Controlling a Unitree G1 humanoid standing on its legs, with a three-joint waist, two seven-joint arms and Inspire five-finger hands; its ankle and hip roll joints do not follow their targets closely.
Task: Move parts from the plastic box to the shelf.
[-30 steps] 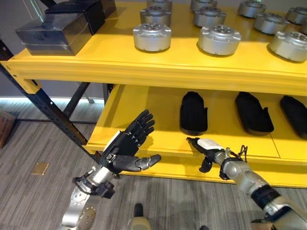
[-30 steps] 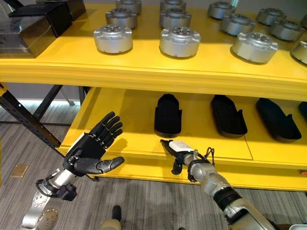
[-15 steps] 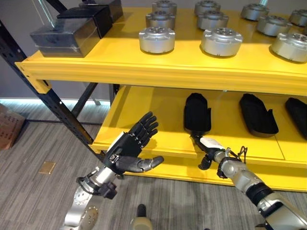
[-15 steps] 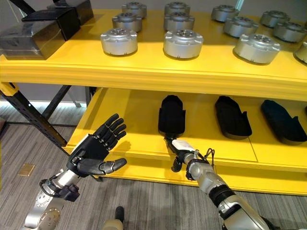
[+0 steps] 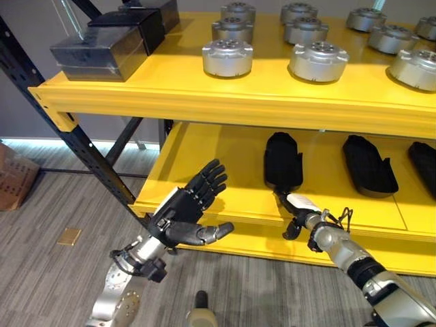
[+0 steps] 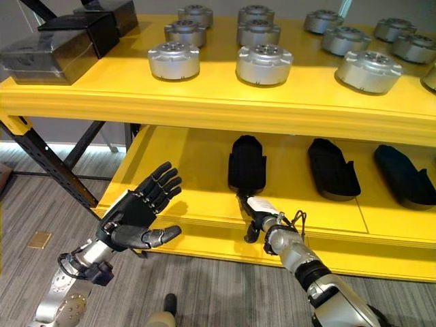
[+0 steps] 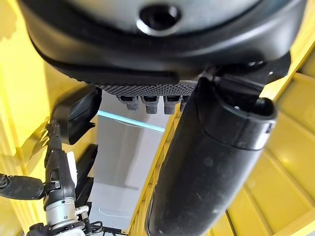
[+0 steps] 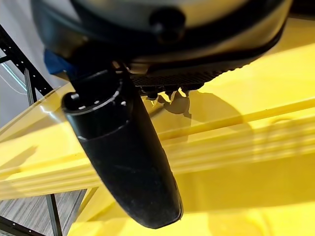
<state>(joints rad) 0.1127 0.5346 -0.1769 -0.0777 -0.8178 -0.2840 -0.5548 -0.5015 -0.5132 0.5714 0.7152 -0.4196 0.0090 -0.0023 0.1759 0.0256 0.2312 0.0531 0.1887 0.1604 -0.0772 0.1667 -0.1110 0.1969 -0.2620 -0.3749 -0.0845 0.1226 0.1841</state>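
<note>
Parts (flat black pieces) lie in a row on the lower shelf; the leftmost sits just behind the front edge, and the right hand reaches in with straight fingers whose tips are at that part's near end, contact not confirmed. No grip is formed on it. Left hand hovers open, palm inward, off the shelf's front left corner, empty. Silver discs and dark boxes occupy the upper shelf. Risk, judged: a forward push from the right fingers could skew the part against its neighbour, and lifting the arm could strike the upper shelf's front edge.
</note>
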